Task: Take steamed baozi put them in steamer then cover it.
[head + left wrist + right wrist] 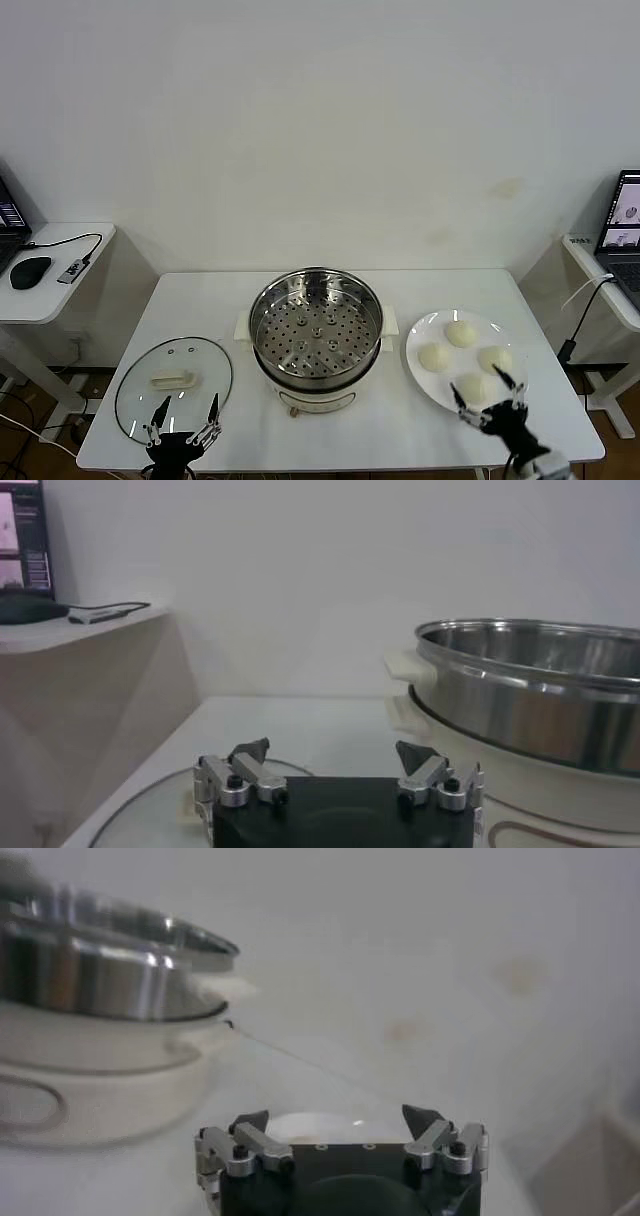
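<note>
While centred on the white table [200,300], steamer [316,335] open, perforated tray bare. To the steamer's right, white plate [432,385] carrying four steamed baozi [461,333], clustered, all outside the steamer. To the steamer's left, glass lid [173,386] flat on the table, cream handle up. Right gripper [489,399] high at the plate's near edge, over the nearest bun, fingers spread apart and clamped on nothing; from the right wrist view [338,1133], a pale bun between the spread tips. Left gripper [183,420] at the near rim of the lid, left of the steamer, fingers likewise apart and holding nothing; same spread seen from the left wrist [335,767].
</note>
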Available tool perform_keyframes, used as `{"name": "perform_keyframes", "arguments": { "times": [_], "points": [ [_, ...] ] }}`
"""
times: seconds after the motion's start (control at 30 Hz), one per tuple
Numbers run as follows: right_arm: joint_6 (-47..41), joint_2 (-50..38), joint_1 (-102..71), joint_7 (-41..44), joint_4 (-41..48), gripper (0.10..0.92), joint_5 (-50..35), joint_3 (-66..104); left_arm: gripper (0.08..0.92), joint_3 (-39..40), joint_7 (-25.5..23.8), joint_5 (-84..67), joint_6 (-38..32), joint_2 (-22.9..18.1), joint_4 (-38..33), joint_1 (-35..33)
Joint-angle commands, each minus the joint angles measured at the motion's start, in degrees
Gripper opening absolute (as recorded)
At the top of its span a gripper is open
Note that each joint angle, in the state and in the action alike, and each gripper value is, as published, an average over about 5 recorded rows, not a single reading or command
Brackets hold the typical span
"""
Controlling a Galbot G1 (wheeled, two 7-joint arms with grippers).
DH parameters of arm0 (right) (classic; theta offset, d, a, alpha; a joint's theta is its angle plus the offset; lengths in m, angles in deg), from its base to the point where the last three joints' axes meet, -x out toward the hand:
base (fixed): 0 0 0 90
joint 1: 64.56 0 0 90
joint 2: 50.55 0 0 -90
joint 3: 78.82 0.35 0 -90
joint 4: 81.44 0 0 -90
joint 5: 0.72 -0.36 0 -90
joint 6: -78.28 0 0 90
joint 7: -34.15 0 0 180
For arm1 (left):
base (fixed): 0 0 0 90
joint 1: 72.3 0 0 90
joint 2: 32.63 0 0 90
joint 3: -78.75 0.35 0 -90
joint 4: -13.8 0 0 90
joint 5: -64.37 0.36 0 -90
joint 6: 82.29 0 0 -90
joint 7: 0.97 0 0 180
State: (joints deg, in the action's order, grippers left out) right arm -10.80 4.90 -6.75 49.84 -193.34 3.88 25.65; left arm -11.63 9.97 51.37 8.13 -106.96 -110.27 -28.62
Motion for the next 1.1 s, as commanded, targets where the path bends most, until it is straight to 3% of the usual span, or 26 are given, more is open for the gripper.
{"name": "perform_keyframes", "arguments": {
  "times": [0.03,0.27,0.47,0.8,1.1],
  "points": [
    [-4.2,-17.5,14.9,14.5,7.7,0.823,14.9,1.7,0.823,-0.7,-0.2,0.8,2.1,0.8,0.6,1.9],
    [-6.8,-28.7,26.3,26.5,14.4,0.823,18.0,-6.0,0.823,-1.4,0.0,1.2,2.1,1.1,2.1,3.2],
    [-7.9,-33.6,47.1,32.9,22.0,0.823,13.9,-29.8,0.823,-1.4,0.4,1.5,2.1,0.6,2.8,3.8],
    [-5.2,-28.7,82.4,43.9,35.8,0.823,6.6,-70.1,0.823,-2.0,2.0,2.7,2.7,0.3,3.2,5.2],
    [-4.6,-20.4,89.5,47.7,45.4,0.823,7.2,-81.2,0.823,-3.2,2.3,2.8,2.7,0.2,3.0,5.1]
  ]
}}
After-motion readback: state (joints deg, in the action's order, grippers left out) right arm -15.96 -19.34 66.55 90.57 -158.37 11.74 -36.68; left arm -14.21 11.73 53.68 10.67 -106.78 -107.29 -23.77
